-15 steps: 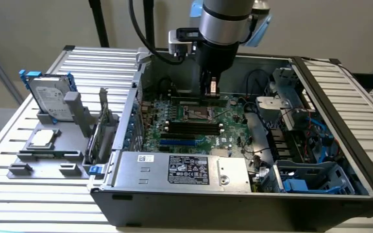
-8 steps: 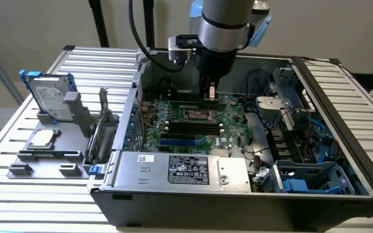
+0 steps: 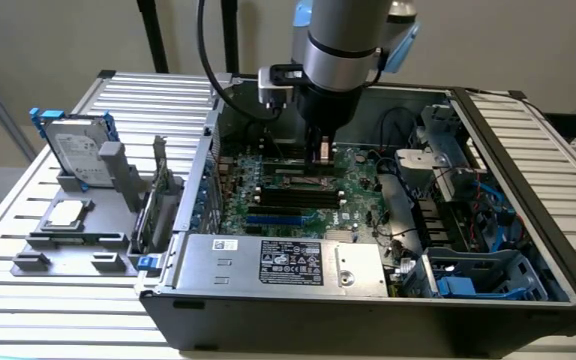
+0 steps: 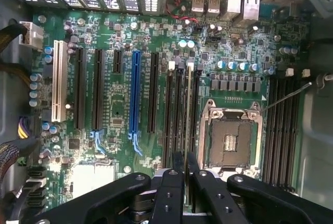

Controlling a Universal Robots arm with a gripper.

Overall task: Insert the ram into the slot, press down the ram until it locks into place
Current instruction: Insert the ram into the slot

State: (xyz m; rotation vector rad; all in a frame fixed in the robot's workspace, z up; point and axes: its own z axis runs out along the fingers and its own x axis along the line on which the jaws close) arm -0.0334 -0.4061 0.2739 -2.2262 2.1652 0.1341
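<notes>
My gripper [image 3: 321, 159] hangs inside the open computer case over the motherboard [image 4: 117, 104]. Its two black fingers [image 4: 178, 164] stand almost together, with only a thin gap between them. They sit above a group of parallel black memory slots [image 3: 298, 196]. Along one of these slots [image 4: 190, 69] runs a thin, lighter strip that looks like the ram [image 4: 188, 109] seen edge-on, held between the fingertips above the slot. The slot's near end is hidden behind the fingers.
The square metal processor socket [image 4: 229, 135] lies beside these slots, with more black slots [image 4: 281, 125] past it. A blue slot [image 4: 135, 94] and a white slot [image 4: 59, 81] lie on the other side. The case walls, cables [image 3: 408, 127] and a grey fixture [image 3: 78, 225] holding parts surround the board.
</notes>
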